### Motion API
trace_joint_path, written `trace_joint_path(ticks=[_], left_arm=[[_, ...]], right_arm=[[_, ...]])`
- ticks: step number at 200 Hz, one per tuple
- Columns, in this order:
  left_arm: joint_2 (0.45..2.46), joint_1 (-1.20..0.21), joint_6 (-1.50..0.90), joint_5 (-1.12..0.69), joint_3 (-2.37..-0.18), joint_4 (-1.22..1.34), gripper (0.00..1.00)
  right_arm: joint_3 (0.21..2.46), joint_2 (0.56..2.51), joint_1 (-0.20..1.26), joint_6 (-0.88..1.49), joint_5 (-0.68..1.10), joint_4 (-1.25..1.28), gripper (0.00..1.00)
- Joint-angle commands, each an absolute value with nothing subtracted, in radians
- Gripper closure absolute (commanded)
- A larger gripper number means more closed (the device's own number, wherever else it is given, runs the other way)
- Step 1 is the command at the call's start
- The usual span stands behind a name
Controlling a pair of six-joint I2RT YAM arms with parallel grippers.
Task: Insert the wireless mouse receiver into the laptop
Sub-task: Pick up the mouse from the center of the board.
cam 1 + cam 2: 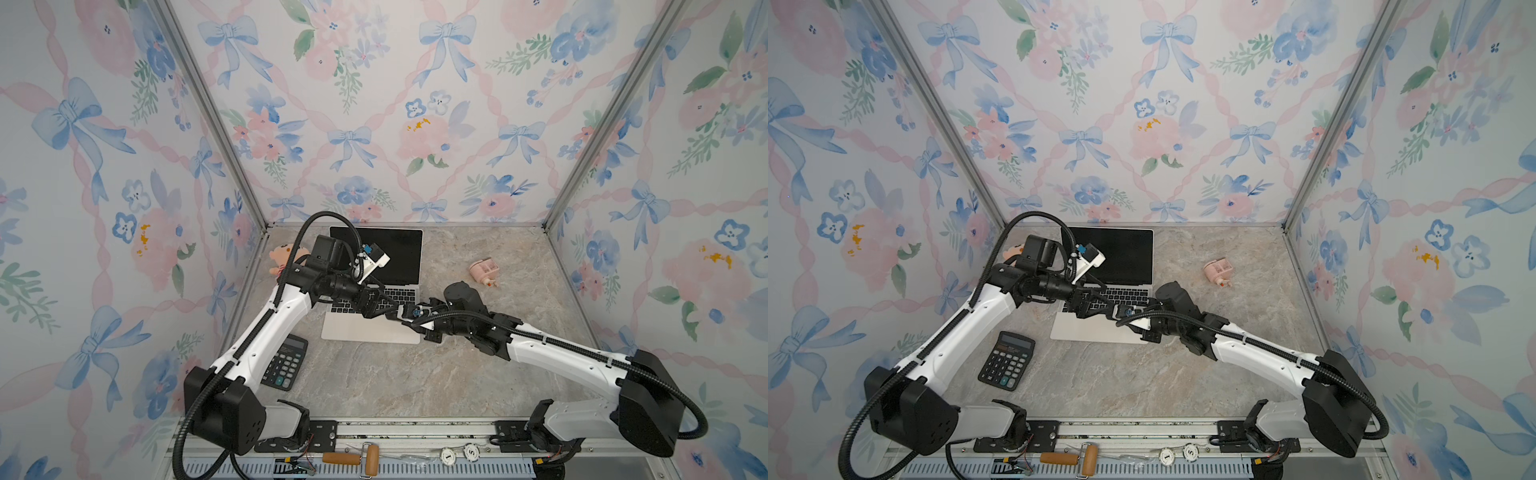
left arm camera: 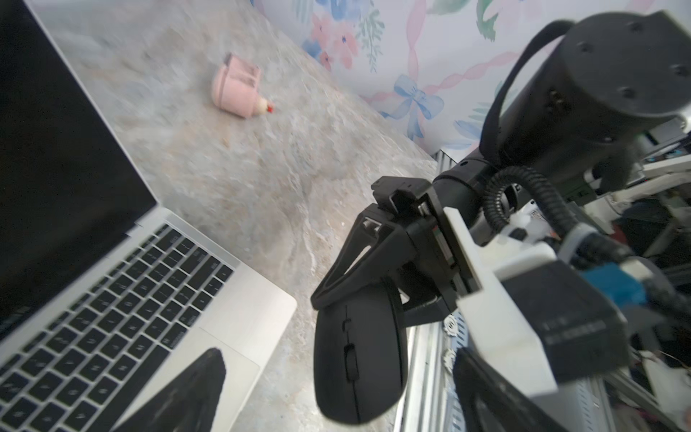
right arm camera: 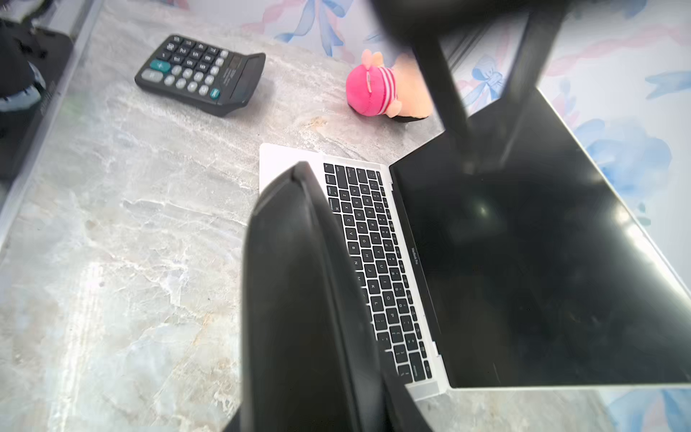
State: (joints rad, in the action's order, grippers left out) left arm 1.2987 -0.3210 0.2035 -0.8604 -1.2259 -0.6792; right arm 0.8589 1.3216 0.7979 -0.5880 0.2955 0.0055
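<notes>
Left wrist view gave us the clearest look. The right claw [image 2: 355, 301] was closed on the black mouse [image 2: 359, 359], with a finger on each long side, and it held the mouse just beside the front corner of the laptop [image 2: 239, 299]. At the edge of that same view, the two fingers of the left claw [image 1: 384, 309] stood wide apart with nothing gripped between them, so this claw was fully open and pointed toward the mouse.

In both top views the two claws met over the right front part of the laptop. The laptop lay open at the back middle of the tabletop [image 1: 415, 374], and its screen was black.

We could not make out the wireless mouse receiver in any view, as it was too small or hidden. In the right wrist view a dark blurred shape filled the middle. It was probably the held mouse.

The calculator [image 1: 1007, 360] lay near the left front of the laptop, apart from it. A pink plush toy [image 3: 370, 89] lay beside the left edge of the screen, and a small pink object [image 1: 482, 270] lay well apart on the right.
</notes>
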Motion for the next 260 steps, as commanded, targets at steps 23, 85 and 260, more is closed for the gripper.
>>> trace_joint_path(ticks=[23,85,260], left_arm=[[1.039,-0.363,0.221,-0.796,-0.979,-0.231,0.02],[1.029,-0.63,0.309,-0.634,-0.834,-0.022,0.11],[1.148,-0.626,0.212,-0.797,-0.812,0.042,0.53]], right_arm=[[0.982,1.277,0.668,-0.483,0.575,-0.278,0.85],[1.023,1.247,0.665,-0.54,0.644,-0.439,0.83],[1.059,1.297,0.676,-0.517,0.667,-0.45,0.79]])
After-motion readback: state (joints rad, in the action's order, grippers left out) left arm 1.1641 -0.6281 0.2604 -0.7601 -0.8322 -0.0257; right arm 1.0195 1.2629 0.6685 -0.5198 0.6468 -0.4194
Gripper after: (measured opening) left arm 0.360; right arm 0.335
